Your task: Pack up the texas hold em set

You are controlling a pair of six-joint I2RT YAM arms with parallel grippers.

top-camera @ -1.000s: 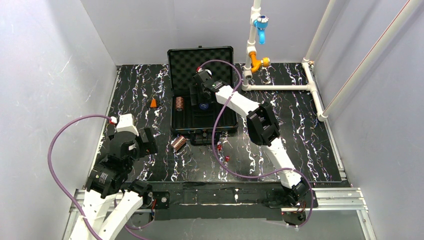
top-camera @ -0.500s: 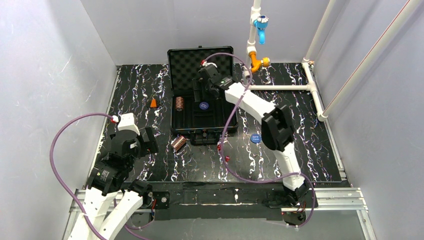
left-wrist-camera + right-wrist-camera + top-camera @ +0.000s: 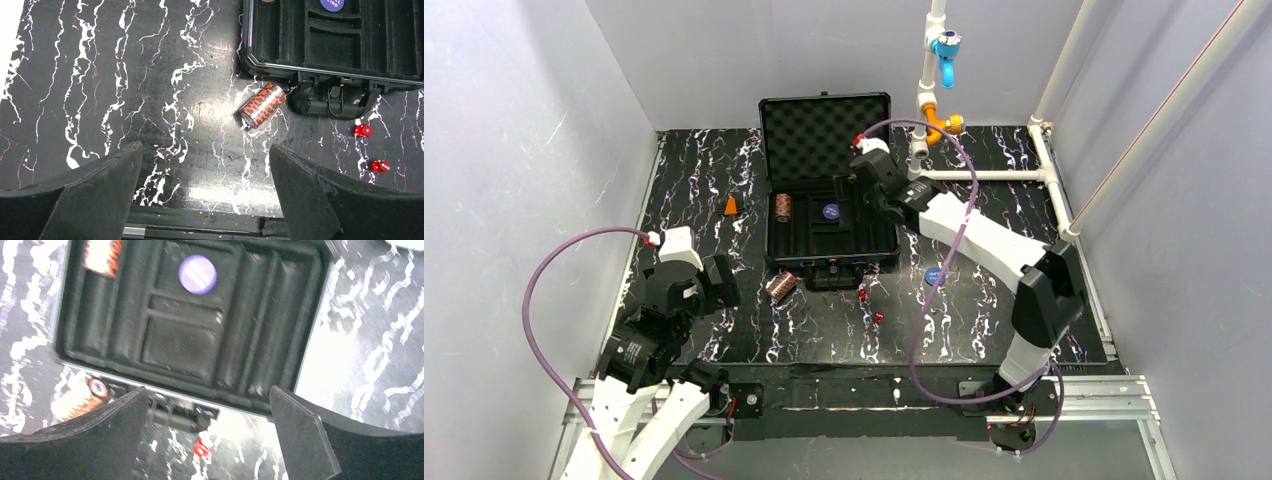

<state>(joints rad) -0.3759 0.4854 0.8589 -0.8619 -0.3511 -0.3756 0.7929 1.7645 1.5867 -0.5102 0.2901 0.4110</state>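
The black briefcase lies open at the back centre, its foam lid [image 3: 824, 130] up and its slotted tray [image 3: 864, 235] flat. One copper-brown chip stack [image 3: 782, 207] and one blue disc [image 3: 831, 211] lie in the tray. The other chip stack [image 3: 780, 286] lies on the table by the case's front edge. The second blue disc [image 3: 934, 275] and two red dice [image 3: 863, 294] [image 3: 878, 317] lie on the table too. My right gripper [image 3: 861, 190] hovers open and empty above the tray's right side. My left gripper [image 3: 719, 280] is open and empty, left of the loose stack [image 3: 262, 104].
A small orange cone [image 3: 731, 206] stands left of the case. White pipes [image 3: 984, 175] with an orange fitting [image 3: 939, 127] and a blue valve [image 3: 945, 45] run along the back right. Grey walls close in three sides. A metal rail [image 3: 874, 385] edges the front.
My right gripper has risen off the blue disc in the tray and drawn back to the right. Its arm has swung right, uncovering the second disc on the table. The left arm has not moved.
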